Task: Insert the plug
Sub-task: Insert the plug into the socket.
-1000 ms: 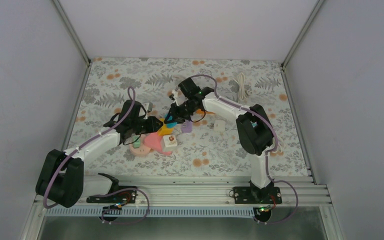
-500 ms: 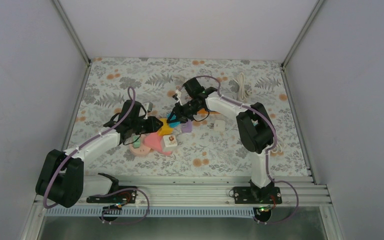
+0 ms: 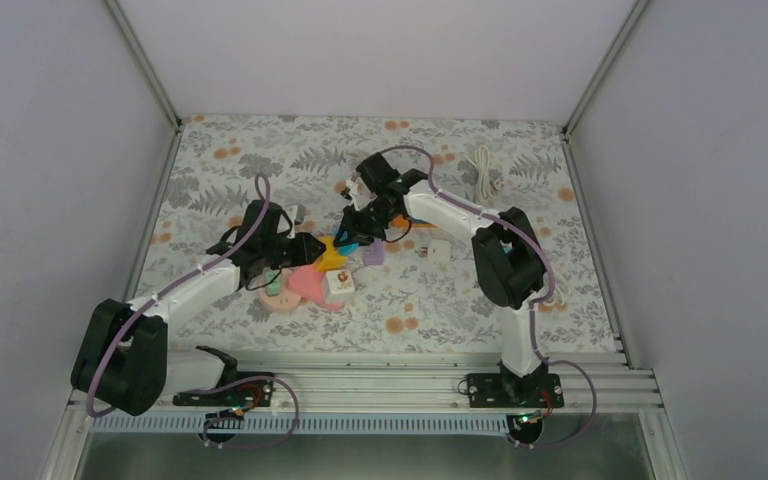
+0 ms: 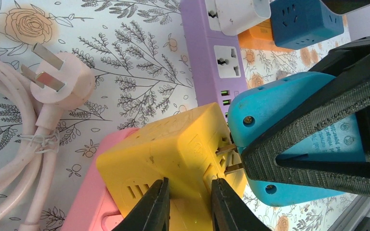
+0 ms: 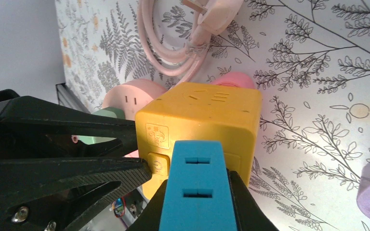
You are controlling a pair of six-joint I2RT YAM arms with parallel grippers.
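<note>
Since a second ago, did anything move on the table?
Only the right arm moved: its wrist swung slightly rightward, then back. The right tool still grips the blue plug, its prongs partly showing at the yellow socket cube, which the left tool keeps holding. Nothing was let go; everything else stayed put.

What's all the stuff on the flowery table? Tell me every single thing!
table: one, grey flowery, under everything.
yellow cube: one, yellow, in the middle.
blue plug: one, light blue, prongs partly in yellow cube.
pink strip: one, pink, beside yellow cube.
pink cable: one, pink, plug lying loose.
purple strip: one, purple, right of yellow cube.
white adapter: one, white, on purple strip.
dark blue cube: one, navy, past the adapter.
white cable: two, white, far right.
white cube: one, white, right of centre.
left hand: one, black, shut on yellow cube.
right hand: one, black, shut on blue plug.
</note>
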